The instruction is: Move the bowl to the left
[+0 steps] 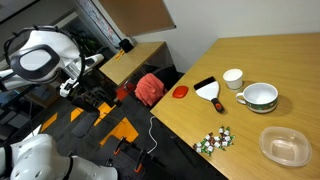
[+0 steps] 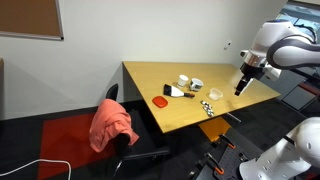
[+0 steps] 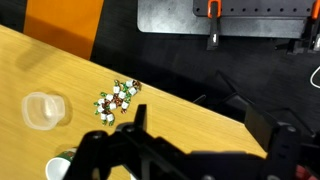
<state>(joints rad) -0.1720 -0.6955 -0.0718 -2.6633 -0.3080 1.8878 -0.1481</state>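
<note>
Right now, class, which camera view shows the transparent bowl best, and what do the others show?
An exterior view: the transparent bowl sits near the camera, whole, its rim and shallow shape clear. The wrist view shows the bowl whole from above, but small and pale. In an exterior view the bowl is small but recognisable.

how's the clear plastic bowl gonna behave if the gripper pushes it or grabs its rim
The clear bowl looks thin and empty, so it is probably light and, being wide and shallow, likelier to skid on the smooth table than tip. Its see-through wall may flex under a pinch, and the rounded rim could be slippery.
</note>
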